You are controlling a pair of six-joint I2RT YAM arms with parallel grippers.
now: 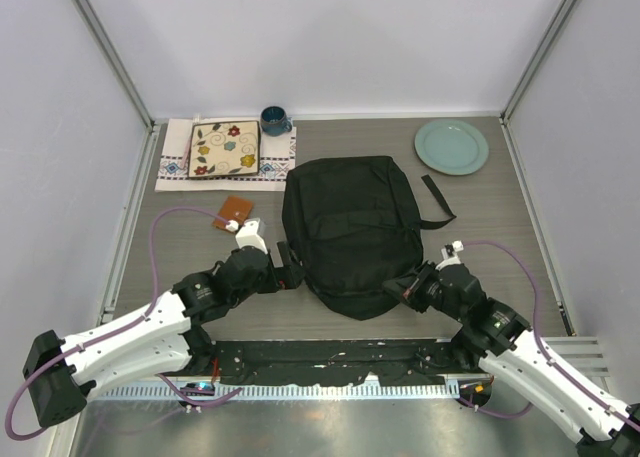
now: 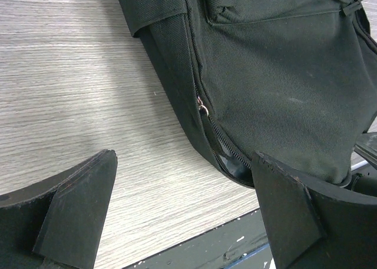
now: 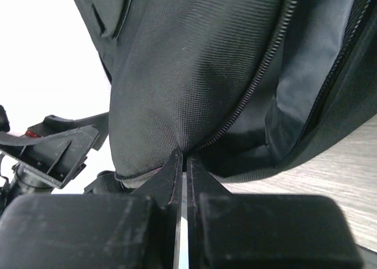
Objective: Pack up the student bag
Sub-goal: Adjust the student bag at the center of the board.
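Top external view puts the student bag (image 1: 350, 232) flat in the middle of the table (image 1: 200, 257), rounded end toward the arms, with a gripper at each near corner. The step in hand looks like opening the bag, which is not yet spread for packing. The right gripper (image 3: 184, 163) has its fingers pressed together, and the fabric beside the zipper (image 3: 259, 80) puckers into their tips, so I judge it a pinch on the bag's near rim. The left gripper (image 2: 182, 189) is spread wide and holds nothing, well above the wood just beside the bag's left side, with the zipper pull (image 2: 202, 109) ahead of it.

The next move, I judge, calls for the right fingers to draw the pinched fabric open while the left gripper stays still. The pull is tiny and lies against the side wall.

Bare table lies left of the bag, with a brown card (image 1: 232, 213) near the left wrist. On the right a strap (image 1: 437, 199) trails out, and the plate (image 1: 452, 146) sits well apart. The mug (image 1: 275, 120) and patterned tray (image 1: 225, 149) on its cloth (image 1: 172, 167) line the far edge. The near table edge runs just behind the rounded end, leaving little room to drag the bag nearer
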